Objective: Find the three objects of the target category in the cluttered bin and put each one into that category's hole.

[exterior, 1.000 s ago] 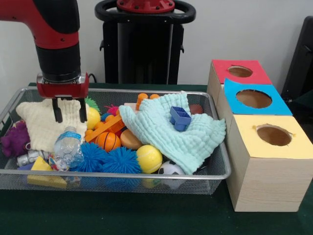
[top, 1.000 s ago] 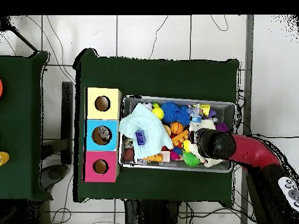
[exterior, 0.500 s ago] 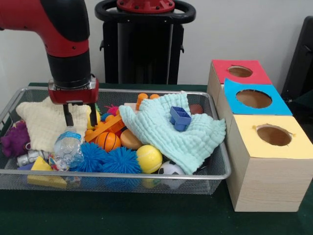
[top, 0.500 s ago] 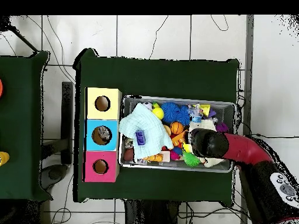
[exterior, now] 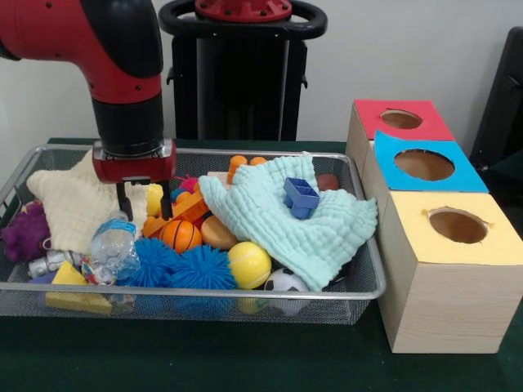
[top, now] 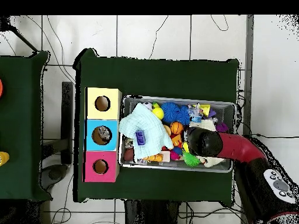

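In the front view the wire bin (exterior: 359,290) holds, from the left, a purple toy (exterior: 23,231), a cream cloth (exterior: 72,206) and a clear bottle (exterior: 111,247). The gripper (exterior: 144,202) hangs over the clutter with its 2 fingers apart and nothing between them; behind it a yellow ball (exterior: 154,198) is half hidden. A mini basketball (exterior: 181,235) sits just below its right finger. A mint cloth (exterior: 298,224) carrying a blue cutter (exterior: 301,197) covers whatever lies beneath. 3 boxes stand at right: red (exterior: 400,119), blue (exterior: 424,165), yellow (exterior: 456,226). The target category cannot be told.

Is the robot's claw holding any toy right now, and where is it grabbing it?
No. The gripper is open with nothing between its fingers. It hangs over the wire bin, just above the little basketball.
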You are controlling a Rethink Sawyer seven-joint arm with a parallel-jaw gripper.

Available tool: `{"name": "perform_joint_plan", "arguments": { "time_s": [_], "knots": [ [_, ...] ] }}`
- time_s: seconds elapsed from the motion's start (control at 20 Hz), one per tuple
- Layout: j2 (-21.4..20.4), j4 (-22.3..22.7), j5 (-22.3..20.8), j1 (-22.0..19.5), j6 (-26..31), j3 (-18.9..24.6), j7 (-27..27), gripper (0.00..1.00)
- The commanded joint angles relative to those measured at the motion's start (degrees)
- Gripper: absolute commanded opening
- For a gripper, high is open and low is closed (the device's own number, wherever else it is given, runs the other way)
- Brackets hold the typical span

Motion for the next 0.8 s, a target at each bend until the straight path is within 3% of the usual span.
{"name": "perform_joint_plan", "arguments": {
  "time_s": [0.05, 0.8],
  "knots": [
    [2.2, -2.8, -2.1, 1.3, -3.3, -1.0, 4.6, 1.00],
    [0.5, -3.3, -1.4, 3.2, -2.7, -3.8, 5.5, 1.00]
  ]
}}
